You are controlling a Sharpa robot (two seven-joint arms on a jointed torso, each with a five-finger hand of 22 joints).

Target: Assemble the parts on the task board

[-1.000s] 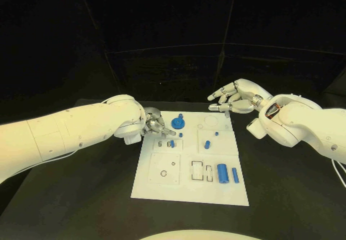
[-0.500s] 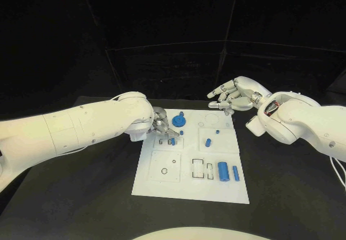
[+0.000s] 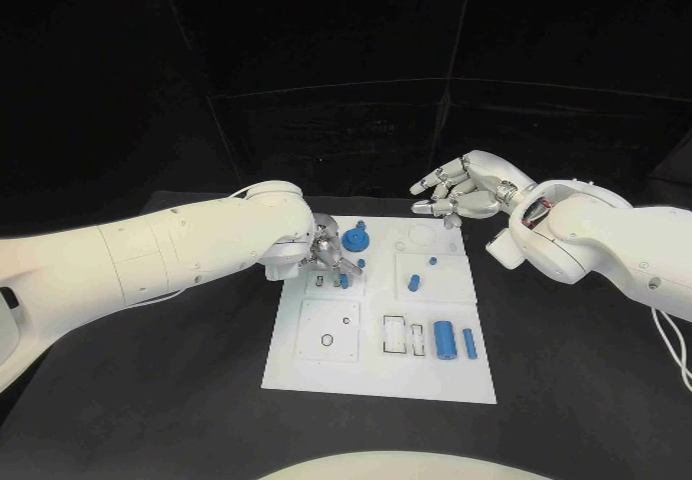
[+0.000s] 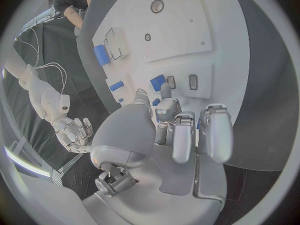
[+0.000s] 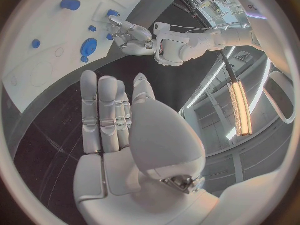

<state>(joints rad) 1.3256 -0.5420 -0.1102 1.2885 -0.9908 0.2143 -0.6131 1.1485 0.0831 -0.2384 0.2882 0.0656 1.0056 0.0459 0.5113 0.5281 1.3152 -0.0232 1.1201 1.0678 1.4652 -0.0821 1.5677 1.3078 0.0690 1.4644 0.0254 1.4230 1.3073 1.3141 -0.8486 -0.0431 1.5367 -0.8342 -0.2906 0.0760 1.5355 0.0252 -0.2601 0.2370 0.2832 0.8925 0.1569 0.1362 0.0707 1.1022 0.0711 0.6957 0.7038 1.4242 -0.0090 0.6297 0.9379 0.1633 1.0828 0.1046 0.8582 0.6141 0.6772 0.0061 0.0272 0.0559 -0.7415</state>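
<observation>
The white task board (image 3: 329,372) lies mid-table. My left hand (image 3: 323,257) is low over its far left panel, fingers (image 4: 165,104) curled down at a small blue part (image 3: 343,282) (image 4: 158,82) by the slots. Whether it grips that part I cannot tell. Just past the hand a blue round gear (image 3: 356,240) (image 5: 89,47) sits on the board. A blue peg (image 3: 414,282) and a tiny blue piece (image 3: 433,263) are on the right panel. A blue cylinder (image 3: 446,342) (image 4: 101,55) and a thin blue bar (image 3: 469,345) lie nearer. My right hand (image 3: 459,195) (image 5: 119,115) hovers open beyond the far right corner.
The black table (image 3: 173,400) surrounds the board on all sides. Empty rectangular slots (image 3: 395,336) and a small round hole (image 3: 327,344) mark the board's near half. In the right wrist view my left hand (image 5: 130,35) reaches over the board's edge.
My left arm has swung further in over the table and its hand has crept slightly toward the blue part. My right hand has stayed almost still. The parts have not moved.
</observation>
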